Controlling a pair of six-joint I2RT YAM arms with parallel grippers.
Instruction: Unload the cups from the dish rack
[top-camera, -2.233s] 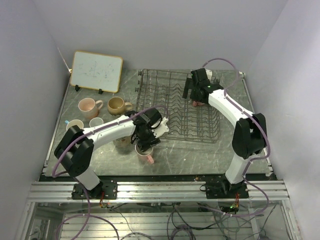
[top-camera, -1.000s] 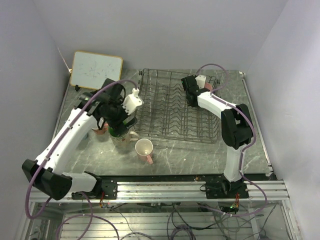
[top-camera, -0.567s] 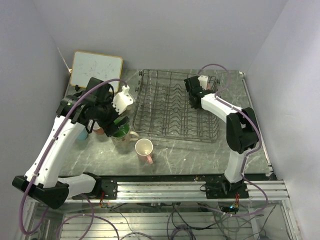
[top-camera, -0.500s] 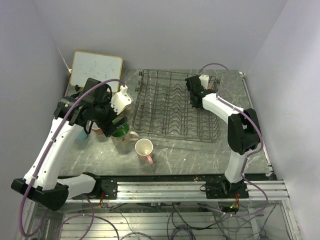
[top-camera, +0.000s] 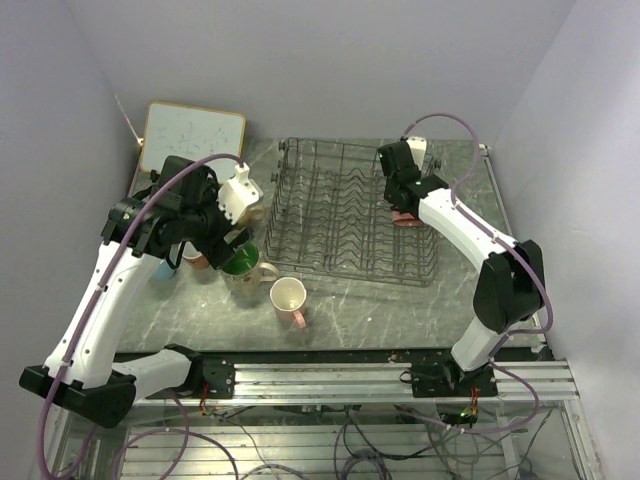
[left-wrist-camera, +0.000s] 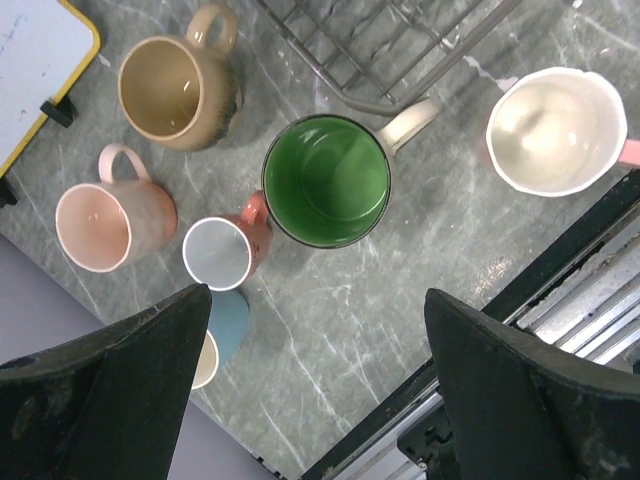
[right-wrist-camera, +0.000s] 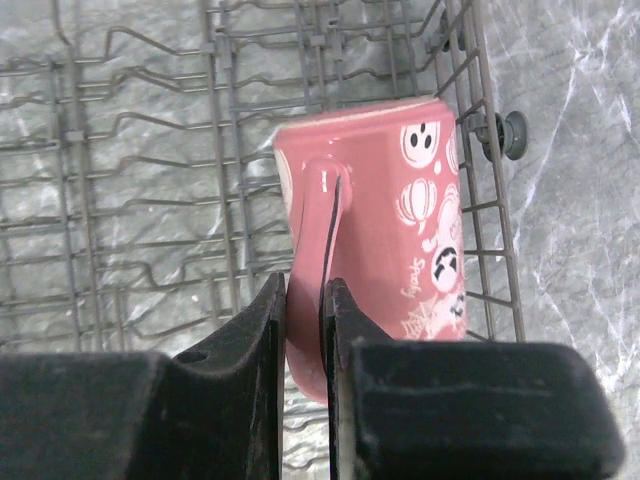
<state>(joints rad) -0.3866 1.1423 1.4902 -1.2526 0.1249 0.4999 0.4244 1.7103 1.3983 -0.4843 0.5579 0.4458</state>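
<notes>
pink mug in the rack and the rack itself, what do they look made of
The pink mug: likely glazed ceramic; glossy highlights along its handle, white printed pumpkin faces. The dish rack: apparently metal wire; thin dark bent rods with a dull sheen, possibly coated.

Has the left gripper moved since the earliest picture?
Yes. The left gripper has moved left and back: from in front of the near-left corner of the dish rack to beside its left side, nearer the whiteboard.
</notes>
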